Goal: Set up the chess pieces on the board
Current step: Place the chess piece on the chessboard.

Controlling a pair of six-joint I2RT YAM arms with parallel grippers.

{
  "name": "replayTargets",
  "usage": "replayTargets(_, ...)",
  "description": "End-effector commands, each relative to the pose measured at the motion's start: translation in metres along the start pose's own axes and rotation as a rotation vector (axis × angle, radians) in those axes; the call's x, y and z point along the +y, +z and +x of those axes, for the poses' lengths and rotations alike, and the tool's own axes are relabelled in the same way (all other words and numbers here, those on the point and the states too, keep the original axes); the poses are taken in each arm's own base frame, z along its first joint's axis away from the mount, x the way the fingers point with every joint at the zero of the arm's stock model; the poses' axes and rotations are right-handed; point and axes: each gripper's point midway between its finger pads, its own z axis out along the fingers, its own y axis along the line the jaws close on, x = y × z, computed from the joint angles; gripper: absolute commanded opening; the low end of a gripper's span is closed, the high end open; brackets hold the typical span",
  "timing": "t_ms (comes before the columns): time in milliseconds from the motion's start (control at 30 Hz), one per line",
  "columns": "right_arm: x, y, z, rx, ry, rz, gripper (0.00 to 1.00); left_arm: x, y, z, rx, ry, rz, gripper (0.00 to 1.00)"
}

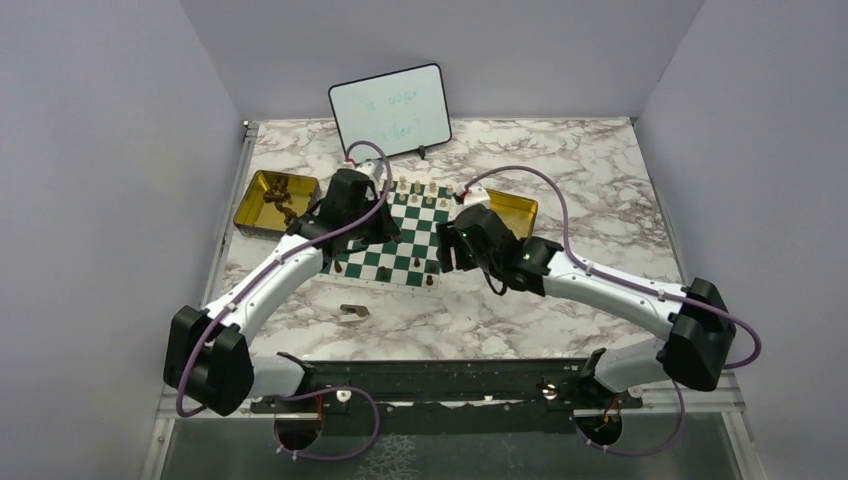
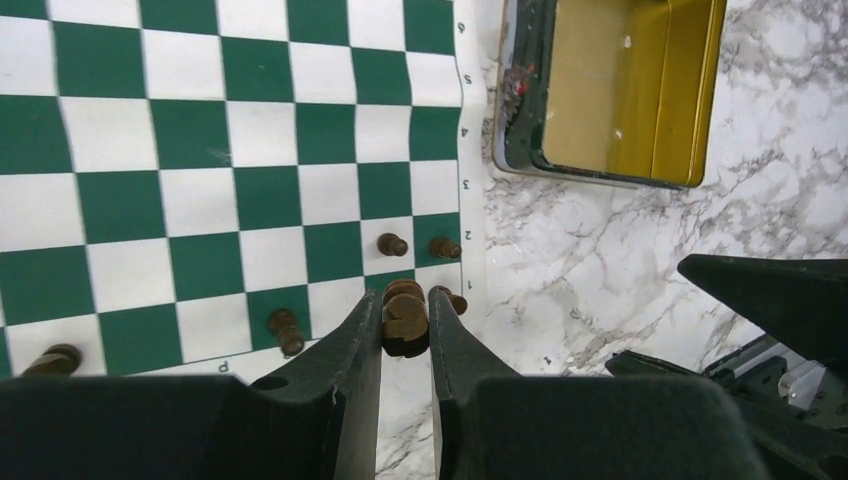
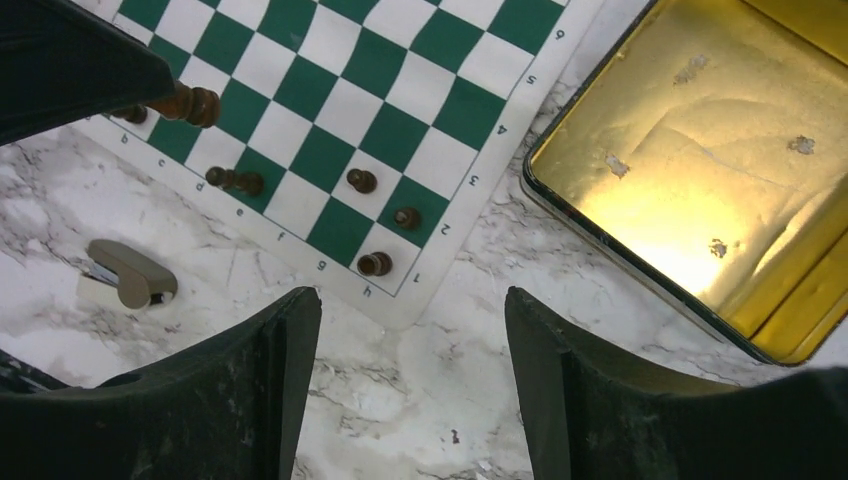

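A dark brown chess piece (image 2: 404, 325) is pinched between the fingers of the left gripper (image 2: 404, 303) and held above the board (image 2: 200, 150), toward its near side. The exact square beneath it cannot be told. Its long axis is seen running along the fingers, one rounded end toward the board. Whether it hangs truly upright cannot be told. The board is laid flat on the marble table (image 1: 560, 170) between the two arms, its numbered edge turned toward the right tin (image 2: 700, 100).

The right gripper (image 3: 410, 300) is spread wide with nothing between its fingers, above the table just off the board's near right corner.

Two gold tins are seen, one at each side of the board. A heap of dark pieces is seen in the left tin (image 1: 250, 210), too small to be counted. In the right tin only a gold floor with a few small specks is shown.

Five dark pieces are counted standing on the board in the left wrist view. Three (image 2: 445, 248) are clustered at the near right corner, with one (image 2: 285, 330) and another (image 2: 55, 358) further along the edge row. Light pieces (image 1: 418, 187) are ranged along the far edge, and their number cannot be made out.
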Motion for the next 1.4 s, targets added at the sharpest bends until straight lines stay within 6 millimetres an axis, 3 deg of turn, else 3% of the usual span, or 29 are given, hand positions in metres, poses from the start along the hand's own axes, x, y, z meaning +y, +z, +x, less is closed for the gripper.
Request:
replayTargets(0,-0.01,-0.017,-0.008,-0.084,0.06,0.004,0.75,-0.005,0.015,0.021,0.034,0.021,-0.061,0.15)
replayTargets(267,-0.032,-0.035,0.021,-0.079,0.077,0.017,0.84,-0.016,0.036,0.055,0.056,0.111,-0.166,0.14)
replayTargets(567,-0.04,-0.043,0.027,-0.104,0.086,0.013,0.85,-0.017,0.056,0.079,0.077,0.148,-0.206,0.14)
replayTargets(900,-0.041,-0.04,0.032,-0.094,0.084,0.019,0.85,-0.007,0.065,0.096,0.1,0.165,-0.257,0.14)
replayTargets(1367,-0.04,-0.039,0.031,-0.095,0.084,0.021,0.85,-0.001,0.071,0.106,0.107,0.174,-0.275,0.16)
